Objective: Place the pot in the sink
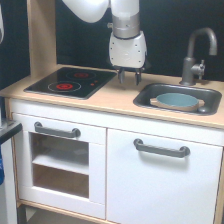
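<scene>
While the pot (pixel 177 101) sits in the sink (pixel 145 96), the spread, empty hand (pixel 129 79) hangs above the worktop (pixel 115 100).

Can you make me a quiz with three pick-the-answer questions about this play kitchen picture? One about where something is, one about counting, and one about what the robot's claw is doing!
1. Where is the pot?
A. On the hob
B. In the sink
C. In the gripper

2. How many grey handles are on the white cabinet fronts?
A. One
B. Two
C. Four

3. What is the gripper doing?
A. Holding the pot
B. Holding the tap
C. Holding nothing

Answers:
1. B, the pot sits inside the basin.
2. B, the left handle and right handle.
3. C, its fingers hang empty above the counter, between hob and sink.
</scene>
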